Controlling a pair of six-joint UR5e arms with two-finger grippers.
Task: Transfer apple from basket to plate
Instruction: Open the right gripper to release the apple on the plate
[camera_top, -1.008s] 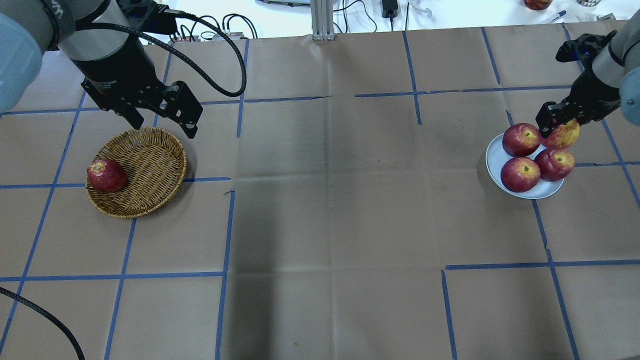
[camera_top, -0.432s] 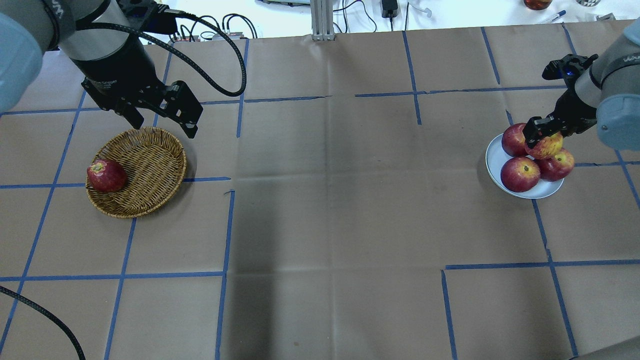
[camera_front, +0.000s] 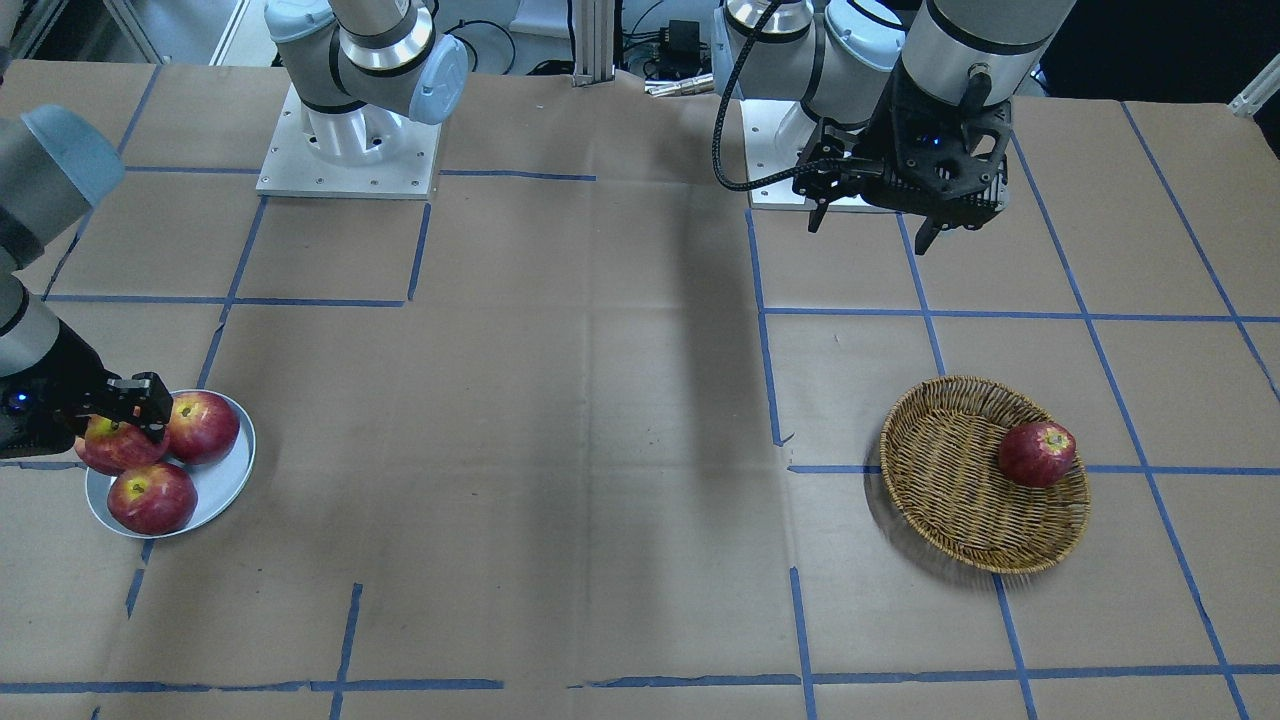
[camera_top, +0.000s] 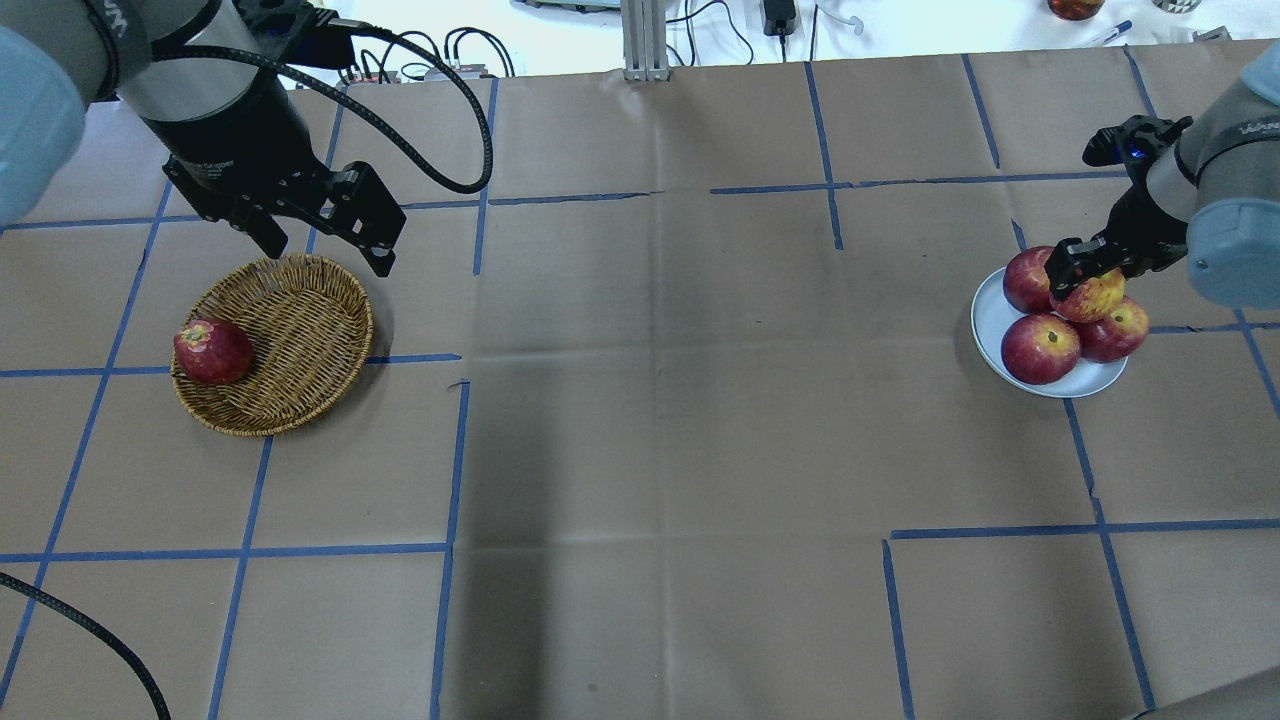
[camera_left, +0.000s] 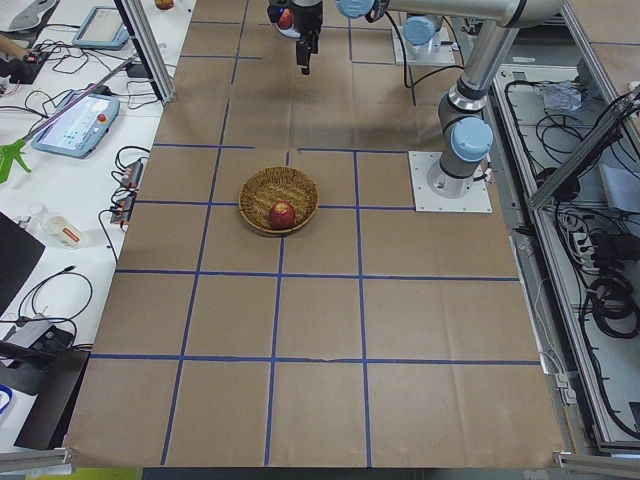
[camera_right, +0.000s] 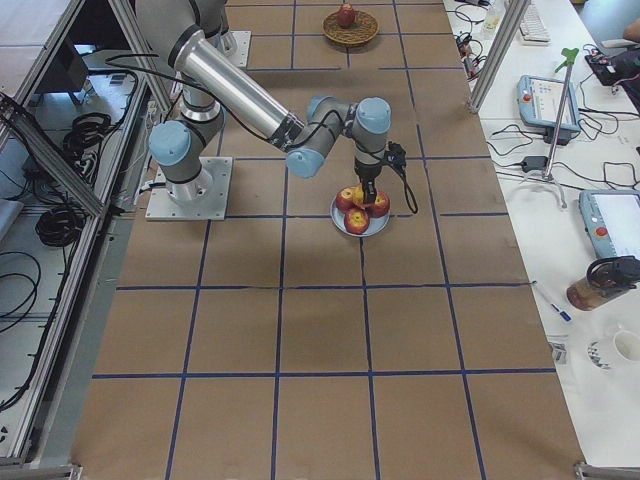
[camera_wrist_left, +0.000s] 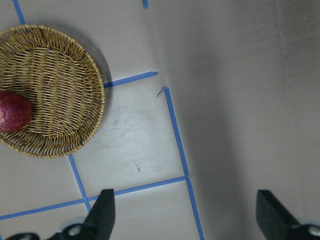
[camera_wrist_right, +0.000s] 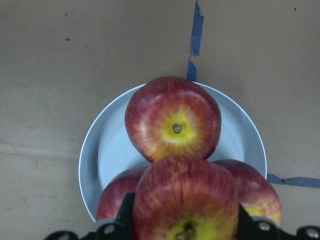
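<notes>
My right gripper (camera_top: 1088, 278) is opening to let go of the streaky orange-red apple (camera_top: 1098, 298) over the pale grey-blue plate (camera_top: 990, 322), above three darker red apples (camera_top: 1040, 349). Whether it touches them I cannot tell. In the right wrist view the streaky apple (camera_wrist_right: 186, 200) sits between my fingers (camera_wrist_right: 114, 227), over the plate (camera_wrist_right: 107, 150). It also shows in the front view (camera_front: 110, 445). The wicker basket (camera_top: 300, 320) stands at the left with one dark red apple (camera_top: 213, 351) in it. My left gripper (camera_top: 325, 250) hangs open and empty above the basket's far rim.
Brown paper with blue tape lines covers the table. A metal post (camera_top: 645, 40) and cables lie at the far edge. A brown jar sits beyond the table's far right corner. The basket also shows in the left wrist view (camera_wrist_left: 60, 75).
My right gripper has lowered the streaky apple towards the three apples. The left arm has not moved.
</notes>
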